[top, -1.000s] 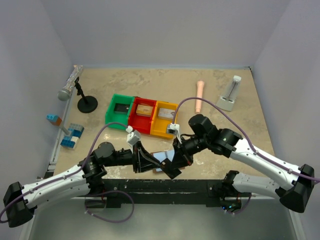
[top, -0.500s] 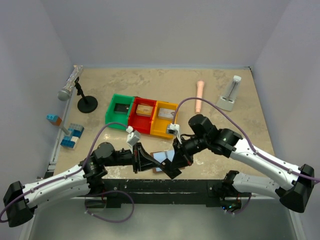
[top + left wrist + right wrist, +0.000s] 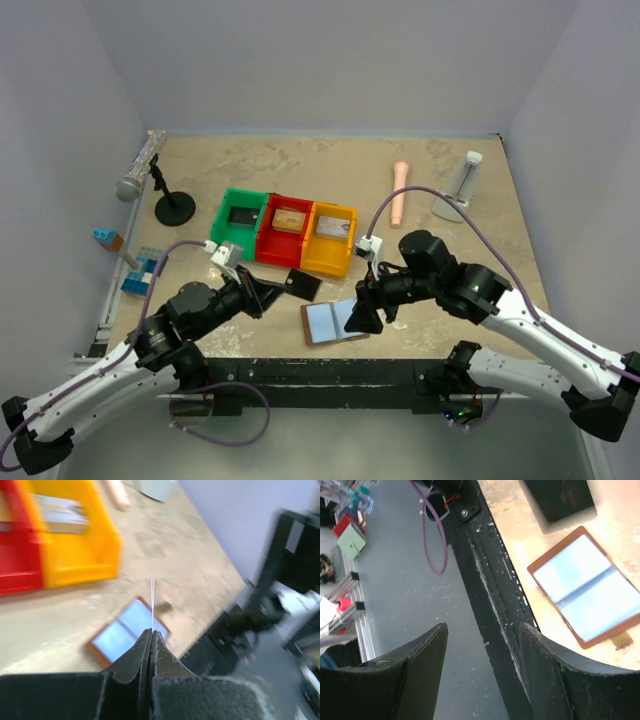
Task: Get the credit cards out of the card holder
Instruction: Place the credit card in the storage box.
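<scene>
The card holder [image 3: 330,323] lies open and flat near the table's front edge, pale blue inside with a brown rim; it also shows in the left wrist view [image 3: 125,631] and the right wrist view [image 3: 590,587]. My left gripper [image 3: 274,291] is shut on a black credit card [image 3: 302,284], held up left of the holder. That card appears edge-on as a thin pale line [image 3: 152,602] rising from the closed jaws [image 3: 151,631]. My right gripper [image 3: 362,314] hovers at the holder's right edge, open and holding nothing [image 3: 482,630]. The black card [image 3: 560,497] shows at the top of the right wrist view.
Green [image 3: 240,220], red [image 3: 287,228] and yellow [image 3: 330,240] bins stand in a row behind the holder, each with something inside. A microphone on a stand [image 3: 140,172], blue blocks [image 3: 143,274], a peach cylinder [image 3: 400,190] and a clear bottle [image 3: 464,183] sit further back. A black rail [image 3: 320,372] runs along the front edge.
My left gripper drew back to the left with the black card, away from my right gripper. My right gripper opened, let go of the card and shifted right; the holder still lies flat.
</scene>
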Motion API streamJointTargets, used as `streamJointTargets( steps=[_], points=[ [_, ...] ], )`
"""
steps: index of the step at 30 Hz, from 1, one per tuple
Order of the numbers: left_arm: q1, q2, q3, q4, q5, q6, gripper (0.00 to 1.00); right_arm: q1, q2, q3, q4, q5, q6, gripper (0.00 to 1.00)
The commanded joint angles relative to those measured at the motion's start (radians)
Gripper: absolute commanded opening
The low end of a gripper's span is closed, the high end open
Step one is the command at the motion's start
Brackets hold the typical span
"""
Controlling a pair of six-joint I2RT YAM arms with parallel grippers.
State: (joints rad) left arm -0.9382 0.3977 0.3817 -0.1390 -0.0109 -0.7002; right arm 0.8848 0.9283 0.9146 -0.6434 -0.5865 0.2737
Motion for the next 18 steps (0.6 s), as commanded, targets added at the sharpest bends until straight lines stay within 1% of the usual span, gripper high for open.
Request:
streamJointTargets(
  steps=[1,3,5,9,11,13,15,18],
  points=[
    [0.061,0.009,0.16,-0.333,-0.403,-0.027,0.0,-0.003,-0.098,0.014,0.021,0.125,0.064,0.64],
    [0.11,0.053,0.238,-0.394,-0.443,-0.009,0.0,-0.003,-0.124,0.004,0.027,0.128,0.076,0.64],
    [0.185,0.107,0.304,-0.427,-0.446,0.013,0.0,-0.003,-0.15,-0.011,0.03,0.129,0.084,0.64],
    [0.405,0.18,0.373,-0.413,-0.336,0.067,0.0,-0.003,-0.201,-0.049,0.045,0.129,0.096,0.64],
    [0.53,0.236,0.398,-0.387,-0.249,0.082,0.0,-0.003,-0.213,-0.072,0.063,0.122,0.102,0.64],
    [0.66,0.291,0.396,-0.305,-0.105,0.087,0.0,-0.003,-0.217,-0.094,0.086,0.108,0.111,0.64],
    [0.752,0.349,0.391,-0.239,0.0,0.084,0.0,-0.003,-0.215,-0.112,0.108,0.099,0.117,0.63],
    [0.837,0.44,0.388,-0.122,0.184,0.094,0.0,-0.003,-0.206,-0.121,0.123,0.082,0.121,0.62]
  ],
)
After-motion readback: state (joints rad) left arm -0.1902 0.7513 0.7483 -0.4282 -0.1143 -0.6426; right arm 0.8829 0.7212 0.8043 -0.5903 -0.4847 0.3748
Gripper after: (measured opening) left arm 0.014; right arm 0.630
